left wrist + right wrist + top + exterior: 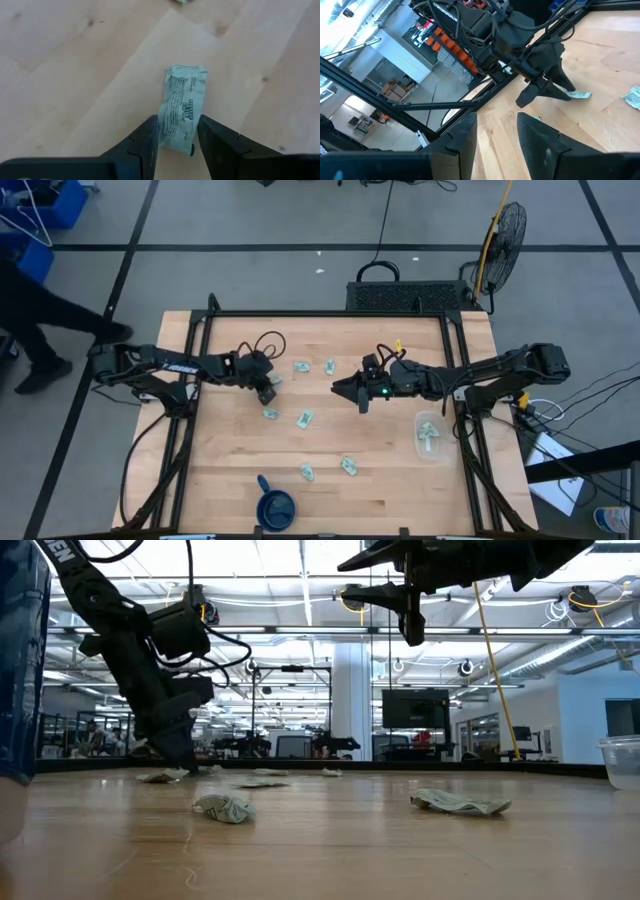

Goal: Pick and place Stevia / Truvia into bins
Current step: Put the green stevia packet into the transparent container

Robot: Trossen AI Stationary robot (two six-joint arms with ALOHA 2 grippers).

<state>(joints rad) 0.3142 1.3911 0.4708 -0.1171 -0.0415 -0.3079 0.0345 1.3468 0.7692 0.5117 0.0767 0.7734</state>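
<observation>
Left hand point(177, 137) low at counter point(220, 470) upper left, fingers straddling Stevia sachet point(182, 109), not clenched. Right hand point(362, 398) raised mid-frame, released, empty; bare wood below.

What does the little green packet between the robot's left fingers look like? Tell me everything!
The sachet is a small flat paper rectangle, pale green and white with tiny print, a bit crumpled. It lies flat on the wooden table, its near end between the left gripper's two open dark fingers.
</observation>
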